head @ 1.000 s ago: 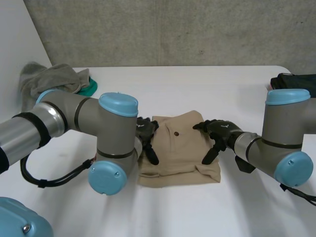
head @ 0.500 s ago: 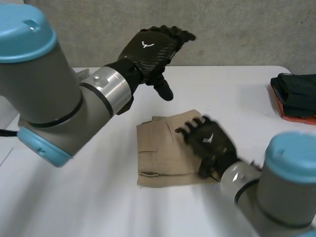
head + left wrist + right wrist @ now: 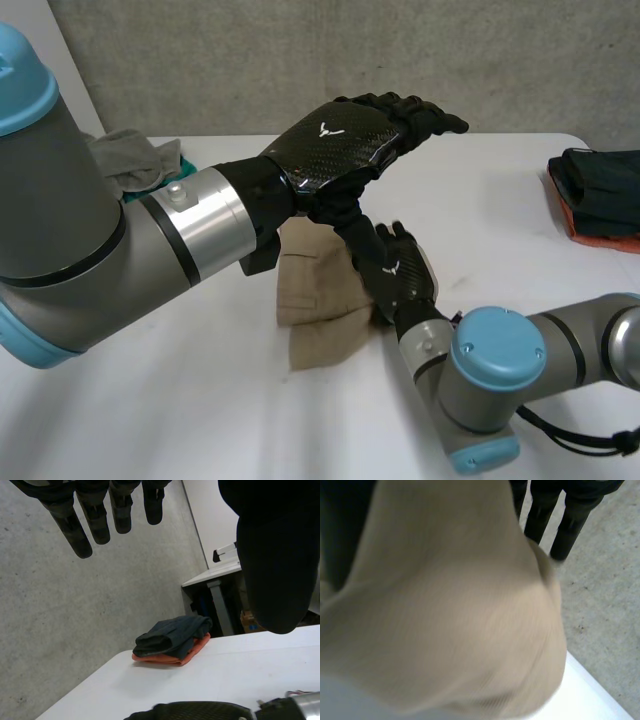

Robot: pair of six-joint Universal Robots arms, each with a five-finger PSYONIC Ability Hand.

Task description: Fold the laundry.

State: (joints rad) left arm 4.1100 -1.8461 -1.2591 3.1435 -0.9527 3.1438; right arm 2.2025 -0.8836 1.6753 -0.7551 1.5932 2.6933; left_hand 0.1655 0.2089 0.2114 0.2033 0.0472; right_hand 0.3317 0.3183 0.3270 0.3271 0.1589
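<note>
Head view: at the counter's (image 3: 500, 200) far left a grey cloth (image 3: 125, 160) lies heaped over a teal cloth (image 3: 178, 160), most of it hidden. At the far right, dark folded clothes (image 3: 600, 185) sit on an orange layer (image 3: 563, 215), cut off by the edge. The left hand (image 3: 340, 140) is raised above the counter, fingers straight and holding nothing. The right hand (image 3: 405, 280) is low at mid-counter, back up, fingers clamped on the right edge of the beige garment (image 3: 315, 310), which is lifted and bunched there while the rest lies flat. Left wrist view: fingers (image 3: 80, 530) straight and apart, thumb wide. Beyond them are the dark folded clothes (image 3: 172, 635) on the counter (image 3: 225, 665). Right wrist view: the beige garment (image 3: 455, 620) covers the palm and fingers (image 3: 570, 525) show past it, though the pinch itself is hidden.
</note>
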